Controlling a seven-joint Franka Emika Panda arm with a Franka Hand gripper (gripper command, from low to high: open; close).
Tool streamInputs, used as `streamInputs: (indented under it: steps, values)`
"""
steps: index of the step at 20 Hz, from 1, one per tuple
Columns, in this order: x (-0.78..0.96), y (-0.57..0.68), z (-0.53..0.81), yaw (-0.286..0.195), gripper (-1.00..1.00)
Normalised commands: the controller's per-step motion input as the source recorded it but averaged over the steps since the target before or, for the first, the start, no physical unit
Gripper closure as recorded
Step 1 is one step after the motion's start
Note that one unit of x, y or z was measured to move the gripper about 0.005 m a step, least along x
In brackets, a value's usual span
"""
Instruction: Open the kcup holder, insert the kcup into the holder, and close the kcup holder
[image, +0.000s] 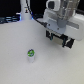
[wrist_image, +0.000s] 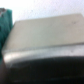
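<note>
The kcup is a small white pod with a green and blue top. It stands upright on the white table, toward the exterior view's left front. My gripper hangs at the upper right, well apart from the kcup; its dark fingers look spread and empty. The wrist view is blurred and filled by a flat pale grey boxy surface, which seems to be the top of the kcup holder. I cannot make out the holder in the exterior view, where the arm covers that area. No drawer front shows.
Dark equipment lines the back left of the table, and a cable hangs there. A teal object shows at the edge of the wrist view beside the boxy surface.
</note>
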Motion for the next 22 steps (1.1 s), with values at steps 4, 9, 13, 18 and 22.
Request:
streamInputs:
  steps: [4,9,13,18,22]
  values:
    - [0.27,-0.41,0.38,-0.145,-1.0]
    - [0.19,-0.58,0.33,-0.188,-1.0]
    - [0.08,-0.59,0.27,-0.223,-1.0]
    - [-0.01,-0.51,0.15,-0.257,-1.0]
    - [-0.12,-0.39,0.02,-0.297,-1.0]
